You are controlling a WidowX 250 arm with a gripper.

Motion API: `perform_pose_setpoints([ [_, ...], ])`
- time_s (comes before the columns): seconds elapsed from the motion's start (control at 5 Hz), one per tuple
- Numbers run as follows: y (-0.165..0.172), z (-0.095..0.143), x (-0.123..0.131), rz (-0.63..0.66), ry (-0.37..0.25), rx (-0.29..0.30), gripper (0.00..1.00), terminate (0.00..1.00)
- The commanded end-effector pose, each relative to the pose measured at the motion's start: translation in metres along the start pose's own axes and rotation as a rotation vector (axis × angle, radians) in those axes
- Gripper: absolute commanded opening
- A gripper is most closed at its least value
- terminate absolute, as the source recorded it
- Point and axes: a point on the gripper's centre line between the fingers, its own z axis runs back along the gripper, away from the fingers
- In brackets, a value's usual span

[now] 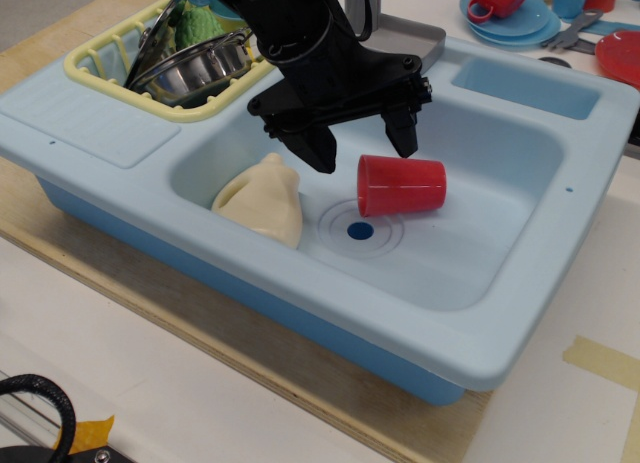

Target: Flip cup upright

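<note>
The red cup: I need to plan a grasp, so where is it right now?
The red cup lies on its side in the sink basin, just right of and above the drain, with the open gripper above its left end and the cream bottle further left.

toy kitchen sink (560, 273), taped tabletop (150, 383)

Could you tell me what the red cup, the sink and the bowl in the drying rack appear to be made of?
The red cup looks like smooth moulded plastic, with an even colour and soft sheen. The sink seems to be matte light-blue plastic with rounded moulded edges. The bowl looks like polished metal, probably steel, given its mirror-like reflections.
</note>
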Motion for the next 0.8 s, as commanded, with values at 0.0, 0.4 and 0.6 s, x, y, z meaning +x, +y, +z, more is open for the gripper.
perform_pose_setpoints([
  [0.0,0.003,-0.003,0.004,0.018,-0.033,-0.053,1.0,0.0],
  [0.4,0.003,-0.017,-0.005,0.043,-0.034,-0.124,1.0,0.0],
  [0.6,0.001,-0.028,-0.006,0.051,-0.035,-0.169,1.0,0.0],
])
